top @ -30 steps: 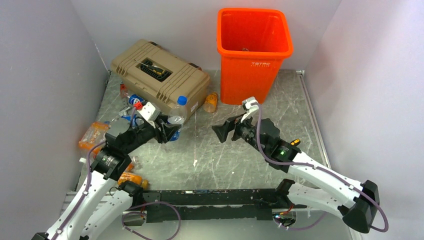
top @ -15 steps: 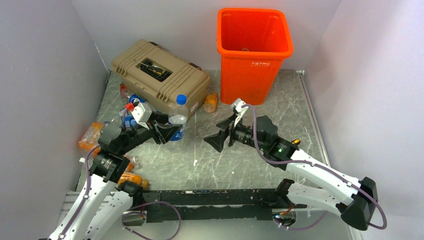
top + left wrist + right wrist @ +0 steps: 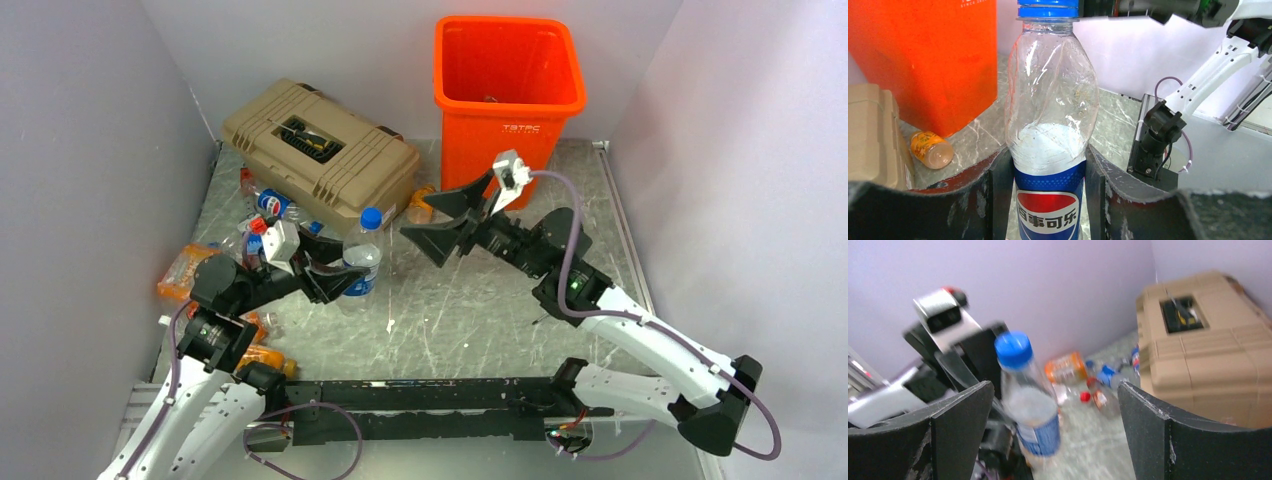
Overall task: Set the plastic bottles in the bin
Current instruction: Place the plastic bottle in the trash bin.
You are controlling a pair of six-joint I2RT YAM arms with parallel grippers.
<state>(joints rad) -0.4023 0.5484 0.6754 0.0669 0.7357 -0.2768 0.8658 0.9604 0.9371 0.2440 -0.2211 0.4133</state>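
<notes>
Pale lilac walls (image 3: 330, 40) close in a grey marbled table (image 3: 480, 310). Seen from above, the orange bin (image 3: 510, 120) stands at the table's twelve-to-one o'clock against the back wall, and a tan toolbox (image 3: 320, 150) sits at eleven. Loose bottles (image 3: 262, 205) lie scattered at nine to ten.

The left gripper (image 3: 342, 275) is clenched around a clear, blue-capped cola bottle (image 3: 1053, 125), holding it upright low on the label band, just toward nine o'clock of the table's middle. The right gripper (image 3: 445, 218) hangs at the bottle's two o'clock with its jaws spread wide and grasping nothing. Its own camera shows the bottle framed between its fingers (image 3: 955, 430), though that view is blurred. This looks like a handover, and most of the risk lies there.

- The bottle's thin walls are already dented. A hard squeeze from the second claw could buckle it and let it squirt out.
- The left grip is low, so a glancing touch near the cap could lever the bottle sideways out of the jaws.
- If the left claw lets go before the right has closed, the bottle drops and rolls, perhaps toward the small orange bottle (image 3: 422, 205) lying at the toolbox's four o'clock.
- The two wrists are close, so a misjudged approach could make them collide.
- The bin is tall, and a carry that is too low would strike its rim.
</notes>
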